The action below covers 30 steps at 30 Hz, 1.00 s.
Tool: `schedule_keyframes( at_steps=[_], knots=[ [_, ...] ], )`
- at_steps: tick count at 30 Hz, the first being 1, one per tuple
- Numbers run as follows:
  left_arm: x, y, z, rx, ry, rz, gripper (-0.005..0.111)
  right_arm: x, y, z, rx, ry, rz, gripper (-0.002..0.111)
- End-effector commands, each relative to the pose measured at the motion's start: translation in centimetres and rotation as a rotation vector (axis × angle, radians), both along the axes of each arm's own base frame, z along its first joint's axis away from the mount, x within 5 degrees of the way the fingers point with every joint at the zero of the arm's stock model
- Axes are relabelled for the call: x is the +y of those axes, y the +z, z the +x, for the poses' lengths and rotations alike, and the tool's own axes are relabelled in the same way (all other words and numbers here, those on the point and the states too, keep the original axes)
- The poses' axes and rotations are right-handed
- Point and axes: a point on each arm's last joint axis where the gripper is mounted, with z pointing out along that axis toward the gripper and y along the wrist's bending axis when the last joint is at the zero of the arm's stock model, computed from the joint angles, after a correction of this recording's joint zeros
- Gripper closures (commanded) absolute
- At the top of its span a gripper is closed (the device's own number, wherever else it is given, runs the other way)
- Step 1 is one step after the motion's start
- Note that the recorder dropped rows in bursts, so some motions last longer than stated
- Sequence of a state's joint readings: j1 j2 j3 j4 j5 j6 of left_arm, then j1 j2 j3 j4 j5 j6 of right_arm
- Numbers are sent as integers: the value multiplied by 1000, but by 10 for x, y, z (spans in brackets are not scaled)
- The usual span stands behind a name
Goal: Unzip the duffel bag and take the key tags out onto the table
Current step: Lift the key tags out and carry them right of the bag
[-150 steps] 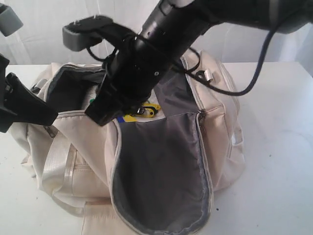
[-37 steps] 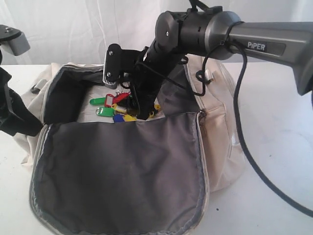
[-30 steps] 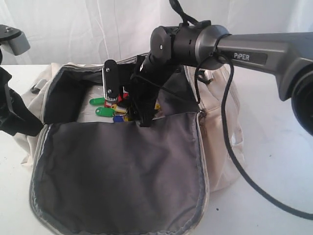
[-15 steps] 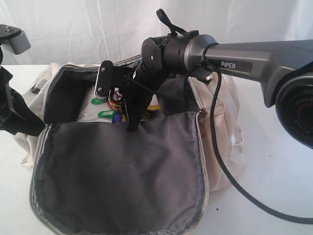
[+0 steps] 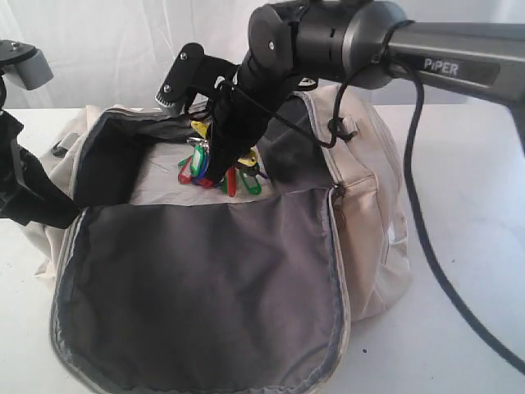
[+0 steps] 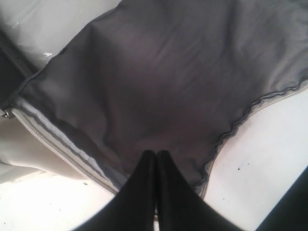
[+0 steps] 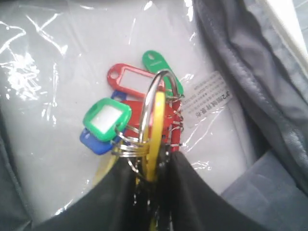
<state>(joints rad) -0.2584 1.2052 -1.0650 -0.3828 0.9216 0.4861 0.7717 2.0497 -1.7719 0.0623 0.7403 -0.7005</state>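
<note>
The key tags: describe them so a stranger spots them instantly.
Find the big cream duffel bag on the white table, its grey-lined flap folded open. Above that opening, the fingers of the right gripper pinch the key tags: the only brightly coloured bunch, green, red, blue and yellow plastic.

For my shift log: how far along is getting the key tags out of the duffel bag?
Done: the cream fabric duffel bag is unzipped, with its grey flap folded open. In hand: the right gripper holds the bunch of coloured plastic key tags, hanging over the open bag. Left: carry them to the white table and release.
</note>
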Motion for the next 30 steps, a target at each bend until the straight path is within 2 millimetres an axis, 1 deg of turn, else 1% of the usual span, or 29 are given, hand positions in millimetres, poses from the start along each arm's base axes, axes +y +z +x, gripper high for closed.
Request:
schedule_keyframes(
  at_steps=[1, 4, 5, 6, 10, 12, 13, 14, 15, 16, 17, 18, 21, 24, 27, 30],
  knots=[
    [-4, 0, -6, 18, -34, -14, 107, -10, 23, -6, 2, -36, 25, 108],
    [-7, 0, -8, 13, -54, -13, 107, -15, 38, -12, 1, -43, 35, 108],
    [-7, 0, -8, 12, -56, -12, 107, -18, 46, -15, 2, -60, 54, 108],
    [-7, 0, -8, 12, -56, -12, 107, -20, 51, -17, 2, -67, 63, 108],
    [-7, 0, -8, 14, -53, -13, 107, -32, 89, -30, -35, -99, 142, 108],
    [-7, 0, -7, 11, -51, -14, 107, -45, 116, -43, -53, -106, 176, 108],
    [-7, 1, -7, 8, -50, -14, 107, -49, 122, -47, -52, -109, 179, 108],
    [-7, 1, -7, 8, -50, -14, 107, -57, 133, -55, -47, -114, 179, 108],
    [-7, 1, -7, 8, -50, -14, 107, -61, 139, -60, -44, -113, 177, 108],
    [-7, 1, -7, 8, -50, -14, 107, -71, 149, -70, -39, -117, 177, 108],
    [-7, 1, -7, 8, -50, -14, 107, -77, 154, -76, -30, -126, 179, 108],
    [-7, 1, -7, 8, -50, -14, 107, -90, 165, -90, -24, -148, 204, 108],
    [-7, 1, -7, 8, -50, -14, 107, -112, 177, -113, -19, -183, 250, 108],
    [-7, 1, -7, 8, -50, -14, 107, -134, 181, -136, -20, -183, 244, 108],
    [-7, 1, -7, 8, -50, -14, 107, -157, 176, -158, 6, -210, 213, 108],
    [-7, 1, -7, 8, -50, -14, 107, -179, 166, -172, 12, -277, 174, 108]
  ],
)
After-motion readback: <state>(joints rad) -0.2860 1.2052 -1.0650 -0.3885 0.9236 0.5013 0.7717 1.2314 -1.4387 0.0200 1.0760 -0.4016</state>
